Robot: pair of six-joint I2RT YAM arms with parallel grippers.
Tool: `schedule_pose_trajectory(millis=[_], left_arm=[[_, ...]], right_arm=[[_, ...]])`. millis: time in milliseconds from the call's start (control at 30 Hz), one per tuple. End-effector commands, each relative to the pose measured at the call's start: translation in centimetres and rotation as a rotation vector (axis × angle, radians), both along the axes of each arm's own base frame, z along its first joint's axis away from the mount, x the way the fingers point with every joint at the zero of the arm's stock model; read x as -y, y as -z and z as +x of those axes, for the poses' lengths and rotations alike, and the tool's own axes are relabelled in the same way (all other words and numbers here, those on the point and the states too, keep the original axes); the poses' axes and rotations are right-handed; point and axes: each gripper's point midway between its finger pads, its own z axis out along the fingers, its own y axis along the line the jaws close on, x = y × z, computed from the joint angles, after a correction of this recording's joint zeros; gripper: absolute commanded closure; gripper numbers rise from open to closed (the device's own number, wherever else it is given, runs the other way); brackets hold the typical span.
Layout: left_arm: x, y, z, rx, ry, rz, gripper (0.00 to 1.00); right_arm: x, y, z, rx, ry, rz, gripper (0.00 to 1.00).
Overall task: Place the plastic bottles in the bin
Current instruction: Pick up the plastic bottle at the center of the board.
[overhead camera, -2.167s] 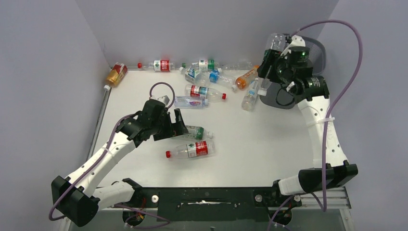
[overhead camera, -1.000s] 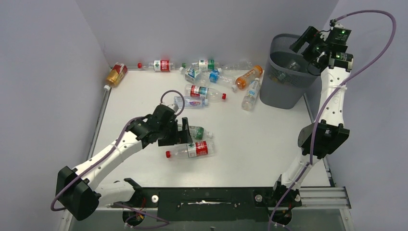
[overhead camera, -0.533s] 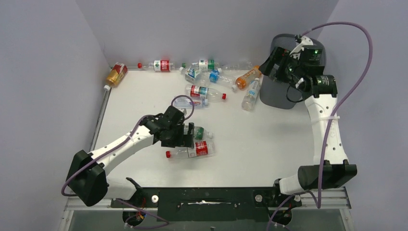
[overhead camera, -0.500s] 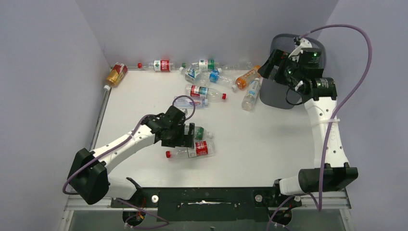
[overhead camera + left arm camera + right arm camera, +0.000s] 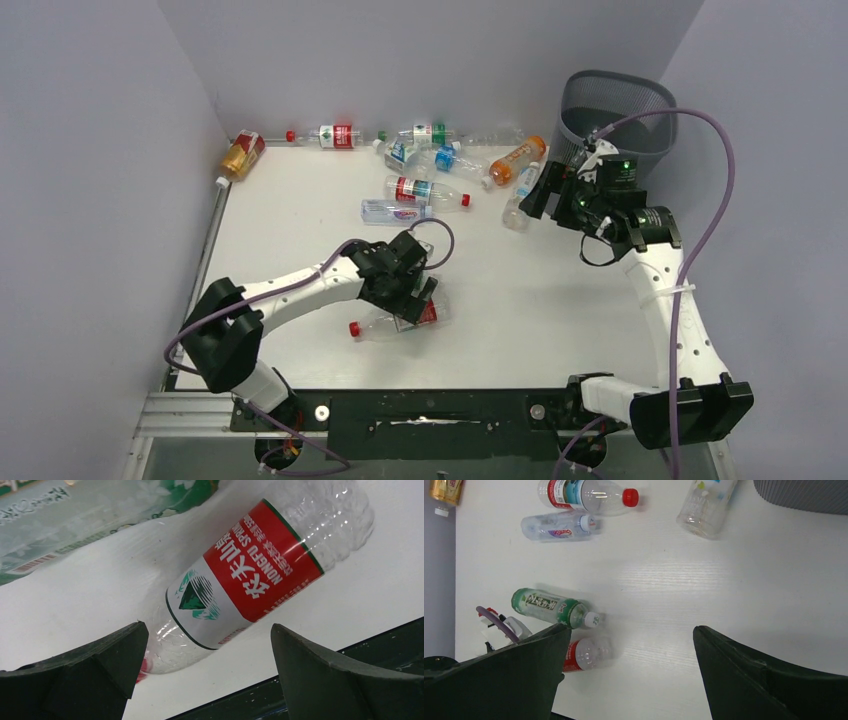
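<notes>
Right gripper [image 5: 630, 630], jaws apart and empty, has left the tall dark mesh bin [image 5: 612, 73], probably after a drop; left gripper [image 5: 207, 645], jaws apart, now straddles a clear red-labelled plastic bottle [image 5: 250, 575].

White table [image 5: 540, 300] between 3 grey walls [image 5: 100, 150], black rail [image 5: 480, 405] along near edge

Top view overlooks the table [image 5: 550, 300]; both wrist views (left closest) share the red-labelled bottle [image 5: 250, 580].
</notes>
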Motion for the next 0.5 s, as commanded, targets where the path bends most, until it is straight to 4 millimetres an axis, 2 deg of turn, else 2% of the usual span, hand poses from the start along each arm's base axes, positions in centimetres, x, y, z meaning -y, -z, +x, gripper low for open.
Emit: schedule_pose_trajectory(millis=[0, 467], left_arm=[[1.5, -0.5, 0.6, 0.059, 0.076, 0.01, 0.03], [2.3, 2.3, -2.4, 0.019, 0.077, 0.054, 0.03]], right_arm=[[-0.5, -1.2, -0.1, 0.077, -0.012, 0.014, 0.01], [-1.5, 1.9, -1.7, 0.024, -0.037, 0.041, 0.01]])
